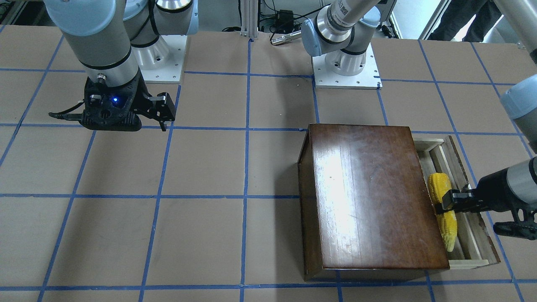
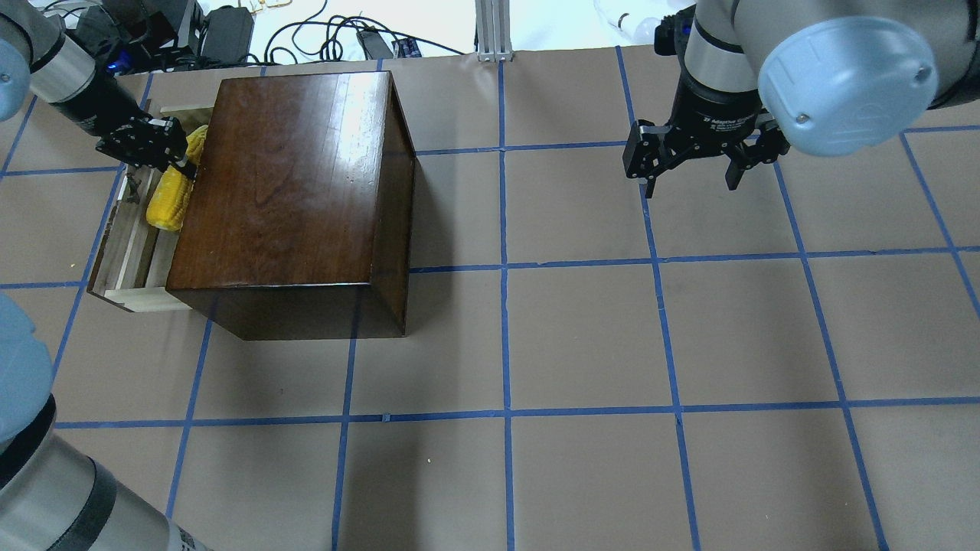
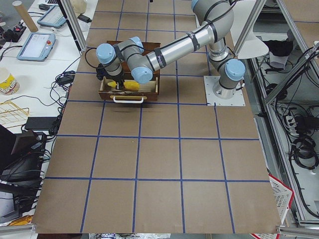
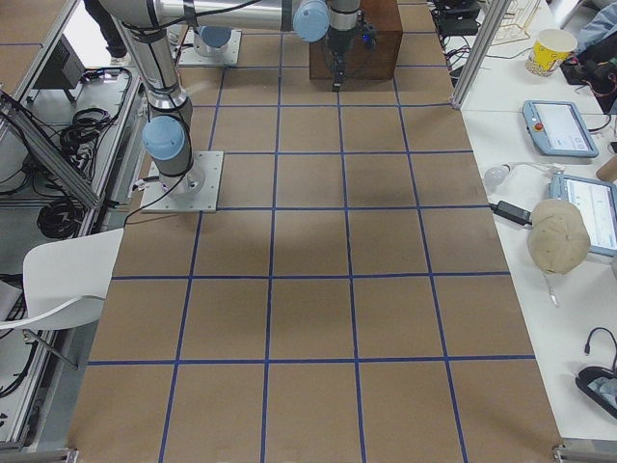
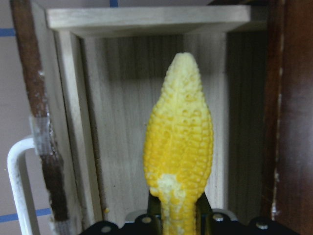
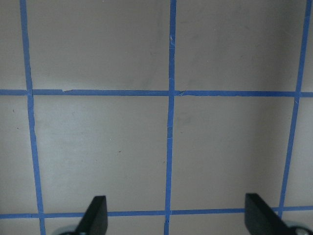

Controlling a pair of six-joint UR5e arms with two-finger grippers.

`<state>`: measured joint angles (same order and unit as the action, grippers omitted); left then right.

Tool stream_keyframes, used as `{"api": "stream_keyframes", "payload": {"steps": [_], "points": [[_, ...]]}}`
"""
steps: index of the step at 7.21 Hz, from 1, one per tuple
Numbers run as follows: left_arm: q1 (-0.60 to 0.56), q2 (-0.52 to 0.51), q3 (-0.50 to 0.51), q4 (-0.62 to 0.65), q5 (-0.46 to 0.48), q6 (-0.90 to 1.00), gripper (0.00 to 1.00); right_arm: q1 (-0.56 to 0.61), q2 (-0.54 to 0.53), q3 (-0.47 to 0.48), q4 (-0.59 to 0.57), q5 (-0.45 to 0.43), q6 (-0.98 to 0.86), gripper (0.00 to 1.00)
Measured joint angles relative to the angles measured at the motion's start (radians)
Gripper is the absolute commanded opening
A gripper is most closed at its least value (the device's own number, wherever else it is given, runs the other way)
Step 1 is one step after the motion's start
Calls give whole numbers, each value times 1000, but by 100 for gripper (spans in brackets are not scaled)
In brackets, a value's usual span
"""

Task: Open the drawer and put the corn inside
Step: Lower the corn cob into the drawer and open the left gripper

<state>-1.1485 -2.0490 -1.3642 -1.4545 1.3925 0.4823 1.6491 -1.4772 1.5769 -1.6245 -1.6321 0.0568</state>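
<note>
The drawer of the dark-brown box is pulled out. It shows as a pale wooden tray at the box's left side. My left gripper is shut on the middle of the yellow corn. The corn lies along the tray, close to the box. In the left wrist view the corn points away over the tray's floor. I cannot tell whether it touches the floor. My right gripper hangs open over bare table, empty.
The drawer's white handle sticks out from its dark front panel. Brown paper with a blue tape grid covers the table. The arm bases stand at the robot's side of the table. A person's legs show beyond the table.
</note>
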Motion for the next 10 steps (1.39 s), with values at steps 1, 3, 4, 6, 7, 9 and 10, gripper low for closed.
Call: {"api": "stream_keyframes", "payload": {"steps": [1,3,4,6,7,9,10], "points": [[1,0,-2,4,0,-2,100,0,0,0,0,0,0,100],[1,9,-4,3,7,-4,100,0,0,0,0,0,0,100],[1,17,-2,0,11,-3,100,0,0,0,0,0,0,100],[0,41,6,-11,25,-2,100,0,0,0,0,0,0,100],[-5,60,8,-20,46,-2,100,0,0,0,0,0,0,100],[-29,111,9,-40,106,-5,100,0,0,0,-1,0,0,100],[-67,142,9,-46,128,-16,100,0,0,0,-1,0,0,100]]}}
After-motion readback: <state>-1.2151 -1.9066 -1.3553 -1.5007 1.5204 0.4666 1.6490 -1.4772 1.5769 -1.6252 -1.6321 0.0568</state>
